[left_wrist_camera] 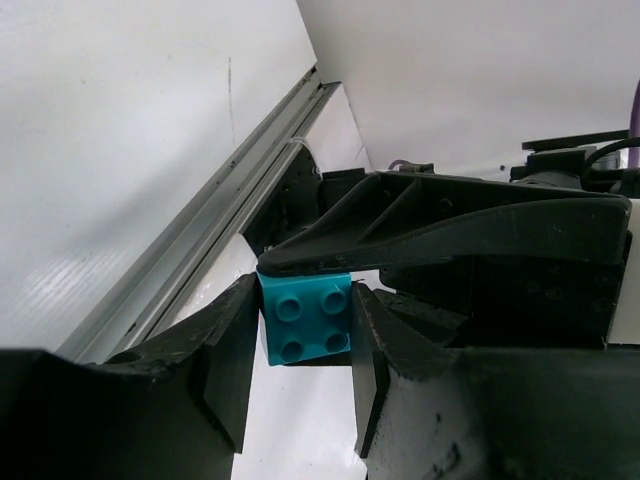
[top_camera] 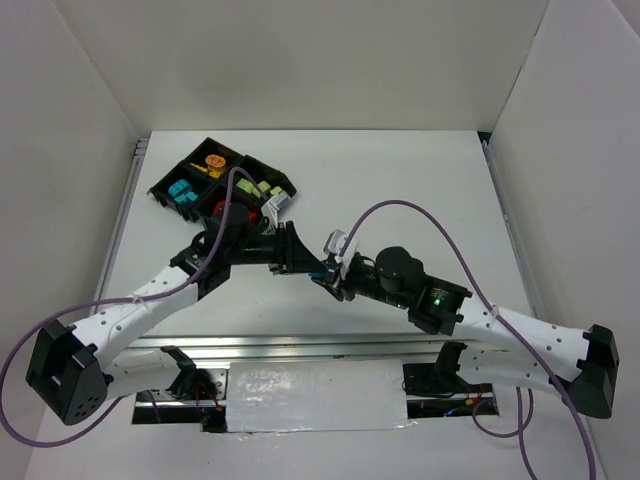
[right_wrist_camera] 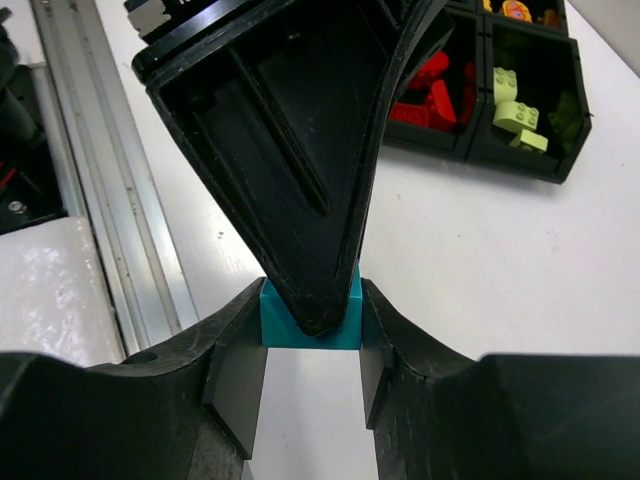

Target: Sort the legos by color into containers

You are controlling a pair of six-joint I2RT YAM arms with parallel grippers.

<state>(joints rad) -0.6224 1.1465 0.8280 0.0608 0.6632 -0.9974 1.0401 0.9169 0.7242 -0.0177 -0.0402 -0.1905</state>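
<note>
Teal brick (left_wrist_camera: 305, 318) judged light, rigid, slick-sided; left claw (left_wrist_camera: 304, 330) and right claw (right_wrist_camera: 312, 320) both clamped on its flat faces.

The light is bright, soft and even, coming from above. The white worktop (top_camera: 420, 190) and walls (top_camera: 330, 60) throw it back, so shadows under the arms (top_camera: 150, 300) are pale with soft edges. The shiny tape strip (top_camera: 315, 395) at the near edge shows some glare. In both wrist views the teal lego (left_wrist_camera: 305, 318) is sharp. The black fingers (left_wrist_camera: 230, 370) of the left claw (left_wrist_camera: 305, 300) and right claw (right_wrist_camera: 310, 300), nearest the lens, look dark with little detail.
</note>
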